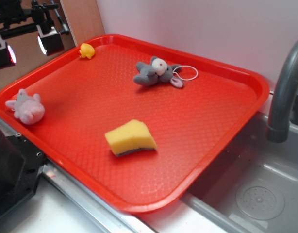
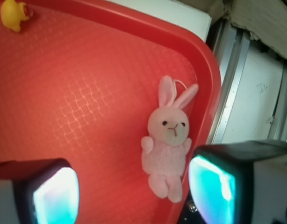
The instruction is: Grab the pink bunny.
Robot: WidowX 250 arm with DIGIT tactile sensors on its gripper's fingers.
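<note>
4 things lie on the red tray [image 1: 226, 145], and yours is the pink bunny [image 1: 25, 108], lying near the tray's left rim, well apart from the yellow sponge [image 1: 131, 138], the grey plush animal [image 1: 156, 73] and the tiny yellow duck [image 1: 86, 50] at the far rim. In the wrist view you see the bunny on its back, ears pointing up the picture, just beside the raised rim, with a thin loop at its ears.

Your gripper [image 2: 134, 191] is spread wide and holds nothing: 2 fingertips [image 2: 54, 196] frame the lower edge of the wrist view, and the bunny's legs sit between them, nearer the right-hand one. No contact yet, so I judge you are in the approach step, lined up above the toy but not down on it.

The next move calls for a small shift toward the bunny's body so it sits centred between the pads, then a straight descent and a firm close. Watch the rim: the right-hand finger may land on it rather than on the tray floor.
</note>
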